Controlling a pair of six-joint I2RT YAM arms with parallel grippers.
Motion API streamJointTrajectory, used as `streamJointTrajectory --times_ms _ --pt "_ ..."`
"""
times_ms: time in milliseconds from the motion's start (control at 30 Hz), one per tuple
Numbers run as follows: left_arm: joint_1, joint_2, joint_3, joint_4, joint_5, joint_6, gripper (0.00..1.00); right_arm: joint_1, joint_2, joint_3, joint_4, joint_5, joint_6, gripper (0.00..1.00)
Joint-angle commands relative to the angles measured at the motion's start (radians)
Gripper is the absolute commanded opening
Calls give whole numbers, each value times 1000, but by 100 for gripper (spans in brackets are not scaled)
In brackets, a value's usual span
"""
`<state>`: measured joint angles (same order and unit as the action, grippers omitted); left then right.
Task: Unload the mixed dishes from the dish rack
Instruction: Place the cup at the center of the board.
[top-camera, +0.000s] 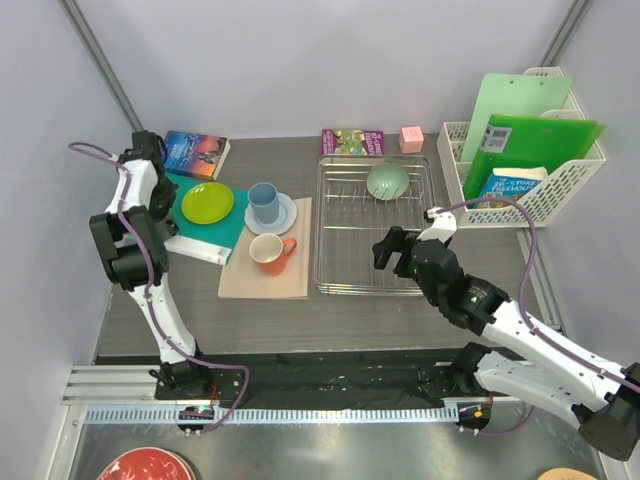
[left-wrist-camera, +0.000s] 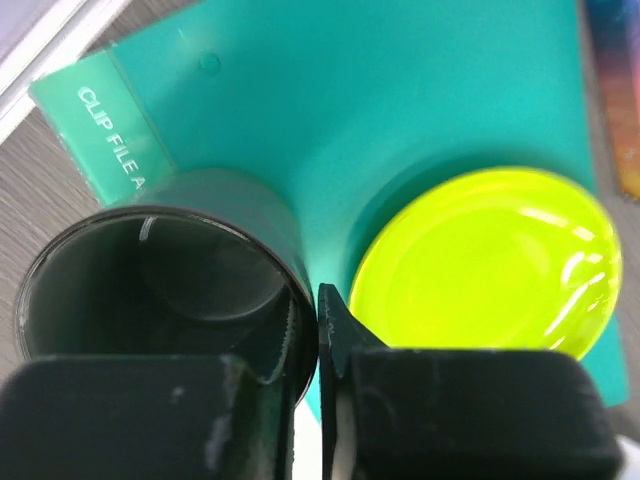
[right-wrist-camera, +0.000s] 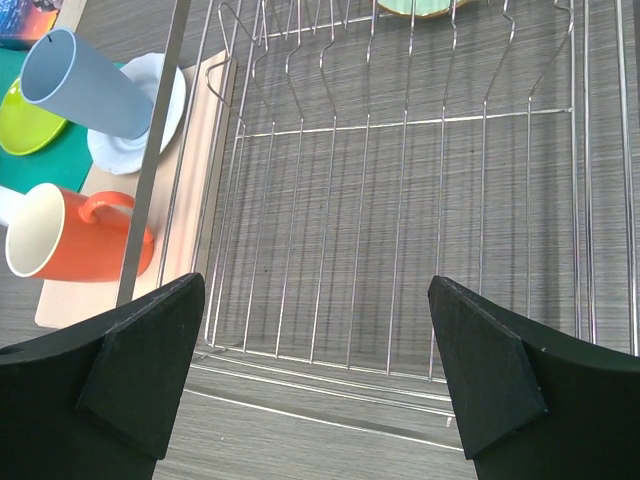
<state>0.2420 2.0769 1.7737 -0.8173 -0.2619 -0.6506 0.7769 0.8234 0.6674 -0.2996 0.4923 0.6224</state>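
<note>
- Top external view: the dish rack holds only the sage-green bowl, leaning at its far end. The lime-green plate lies on a teal clip file. The light blue cup stands on the white plate, with the orange mug beside it on a wooden board. All of these sit left of the rack on the bench.
- Your right end effector hovers over the rack's near half, fingers apart and empty.
- A book and a pink cube lie just past the far rim, so an overshoot could nudge them. The white slotted basket stands to the right, clear of your path.
- Left wrist view: your left end effector has its fingers closed on the wall of a dark grey cup. It sits above the clip file, beside the lime-green plate.
- Right wrist view: the wide-open fingers frame bare rack wires, and the bowl only peeks in at the top edge.
- Upright wire dividers stand between you and the bowl. Come in low and a fingertip could snag one and drag the whole rack.
- The bowl looks smooth and tilted, so a shallow pinch on its rim may slip.
- The drop zone is crowded with the cup, mug and board. A careless set-down could topple the cup off its plate.
</note>
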Motion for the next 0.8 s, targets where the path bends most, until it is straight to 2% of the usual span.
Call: streamJointTrajectory --times_ms 0,133,333,567,600,667,767 --pt "10 -47 76 30 -14 -12 0 -1 2 -2 33 22 -16 99" --pt "11 -22 131 9 -5 -15 0 -1 -1 -12 33 19 -10 99" --pt "10 -23 101 18 -17 -21 0 -2 5 -12 34 22 -9 99" --pt "10 21 141 9 -13 -14 0 -2 13 -25 37 5 3 99" --pt "10 29 145 6 -13 -14 2 -1 11 -29 37 5 5 99" --pt "10 40 145 -2 -22 -12 13 -1 8 -29 37 3 7 99" --pt "10 41 138 0 -30 -11 21 -1 6 -28 36 8 0 99"
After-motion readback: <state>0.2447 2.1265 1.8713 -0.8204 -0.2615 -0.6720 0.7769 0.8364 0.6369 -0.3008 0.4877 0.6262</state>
